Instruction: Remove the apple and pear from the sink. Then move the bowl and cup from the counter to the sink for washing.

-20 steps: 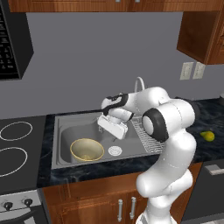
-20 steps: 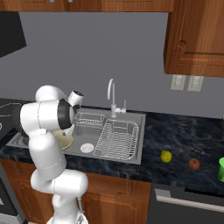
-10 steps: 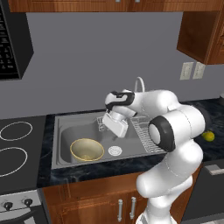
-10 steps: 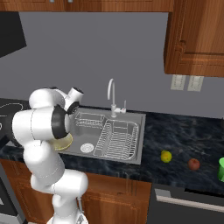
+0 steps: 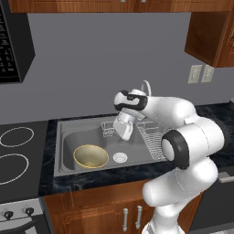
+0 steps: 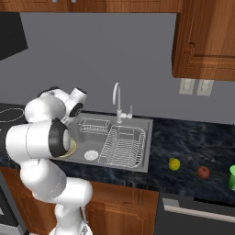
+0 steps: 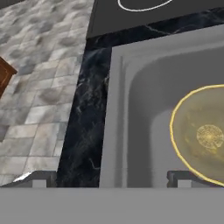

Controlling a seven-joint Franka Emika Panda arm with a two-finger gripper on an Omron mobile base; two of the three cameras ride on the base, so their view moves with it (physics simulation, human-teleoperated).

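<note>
bowl (image 5: pixel 91 156) sits in the sink (image 5: pixel 64 139) — our gripper (image 7: pixel 109 178) hangs empty, jaws apart — next we reach right for the cup (image 6: pixel 232 176).

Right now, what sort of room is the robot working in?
A rendered home kitchen, by the look of it: a grey metal sink with a curved chrome faucet set in a dark speckled stone counter, a black stovetop with white ring burners beside it, and brown wooden cabinets on the wall above.

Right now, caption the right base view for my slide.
Bowl in sink; pear, apple, cup on counter.
</note>
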